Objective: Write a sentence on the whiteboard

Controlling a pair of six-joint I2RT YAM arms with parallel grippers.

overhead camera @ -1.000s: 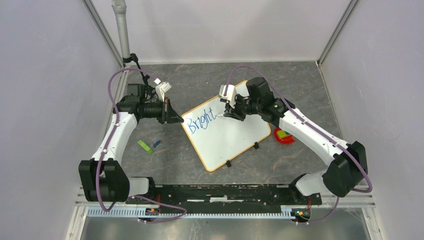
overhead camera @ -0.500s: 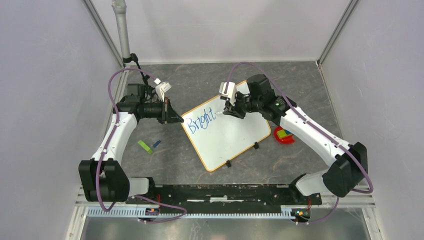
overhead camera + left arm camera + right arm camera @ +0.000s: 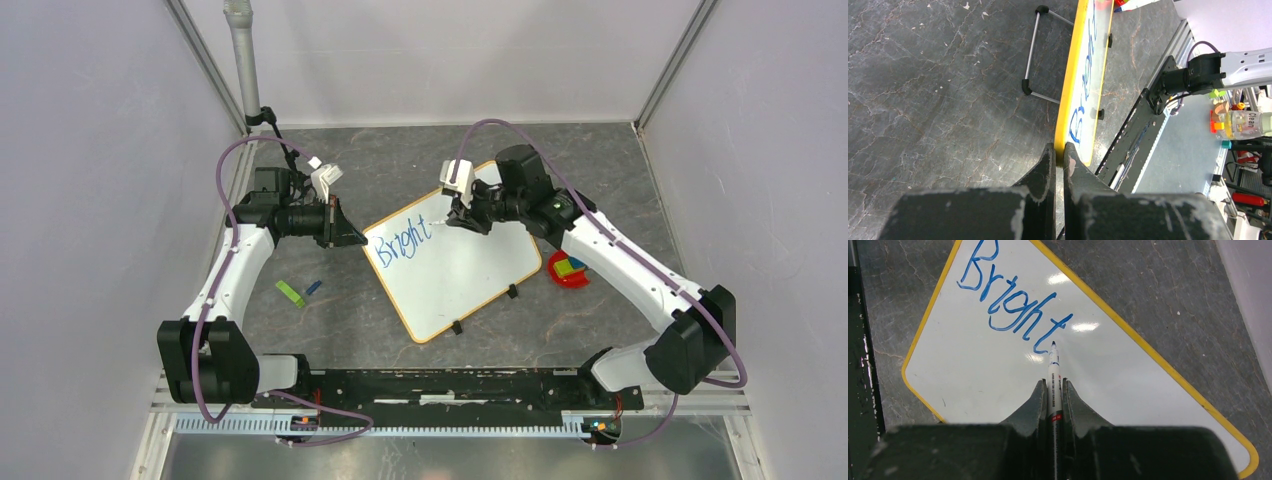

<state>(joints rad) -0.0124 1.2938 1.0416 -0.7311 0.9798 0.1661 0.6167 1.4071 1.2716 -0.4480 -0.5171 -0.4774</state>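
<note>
My right gripper (image 3: 1052, 385) is pinching a slim white marker pen (image 3: 1053, 371), tip beside the blue handwritten lettering (image 3: 1013, 305) "Bright" on the yellow-framed white whiteboard (image 3: 998, 380), whose corner my left gripper (image 3: 1058, 151) is clamping. Next, I judge, comes shifting along for "days".

The sentence (image 3: 1013, 310) — blue "Bright" — on the whiteboard (image 3: 998, 385), "Clean" on a bottle (image 3: 1245, 124), marker (image 3: 1054, 385) print unreadable

whiteboard (image 3: 460, 280): on table (image 3: 600, 170), centre
lettering (image 3: 398, 243): on whiteboard, left part
marker (image 3: 1053, 371): over whiteboard, tip just beside lettering's end
dish (image 3: 568, 272): on table, right of whiteboard
</note>
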